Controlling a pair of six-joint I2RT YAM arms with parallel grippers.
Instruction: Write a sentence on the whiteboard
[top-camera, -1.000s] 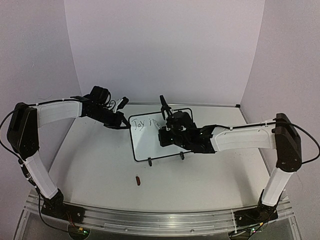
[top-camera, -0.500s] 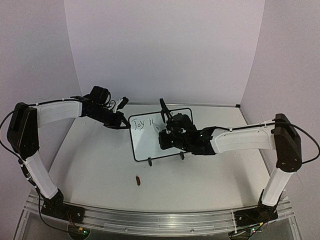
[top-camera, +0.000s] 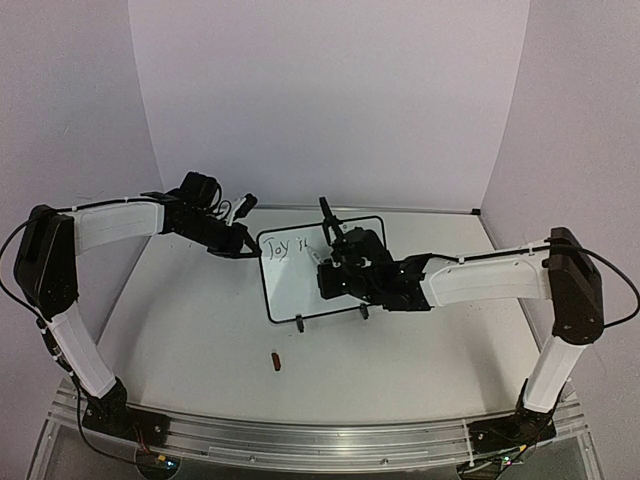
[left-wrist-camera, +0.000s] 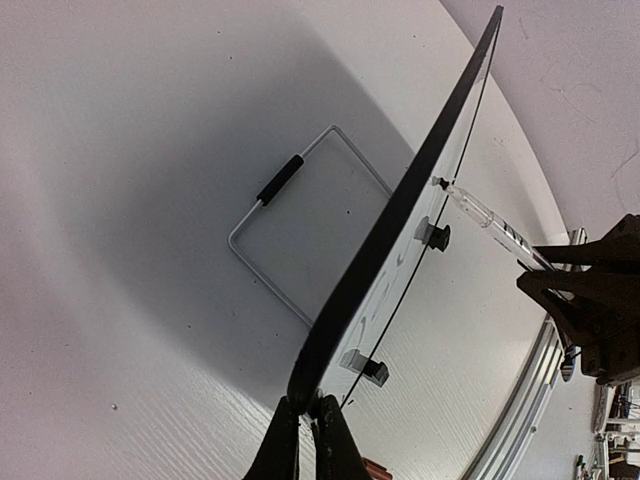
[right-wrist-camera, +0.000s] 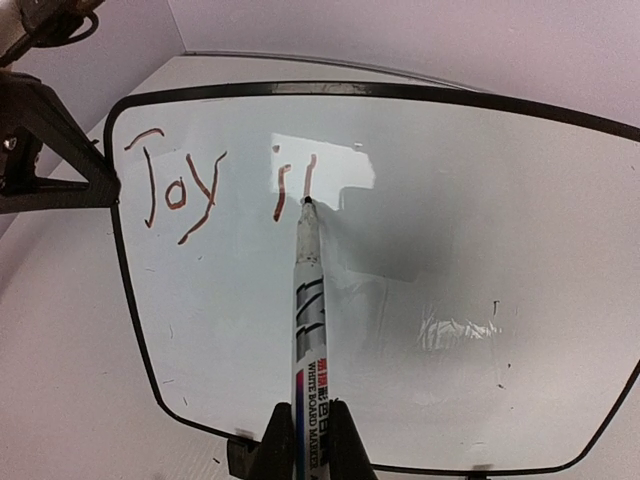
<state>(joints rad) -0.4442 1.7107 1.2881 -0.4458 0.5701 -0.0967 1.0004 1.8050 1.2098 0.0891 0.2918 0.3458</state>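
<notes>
The whiteboard (top-camera: 300, 285) stands tilted on the table, black-framed, with red "Joy" (right-wrist-camera: 180, 190) and two short strokes (right-wrist-camera: 292, 188) written on it. My left gripper (top-camera: 247, 250) is shut on the board's upper left edge; in its own view the fingertips (left-wrist-camera: 308, 405) pinch the black frame (left-wrist-camera: 400, 210). My right gripper (right-wrist-camera: 306, 415) is shut on a whiteboard marker (right-wrist-camera: 308, 310). The marker's tip touches the board by the second stroke. From above, the right gripper (top-camera: 328, 265) is in front of the board's middle.
A small red marker cap (top-camera: 275, 361) lies on the table in front of the board. Two black clip feet (top-camera: 300, 322) hold the board's lower edge. A wire stand (left-wrist-camera: 300, 230) lies behind the board. Walls close the table at the back and sides.
A second short red stroke has appeared after the "i". The right gripper with the marker has shifted slightly. The left gripper and the board have not moved.
</notes>
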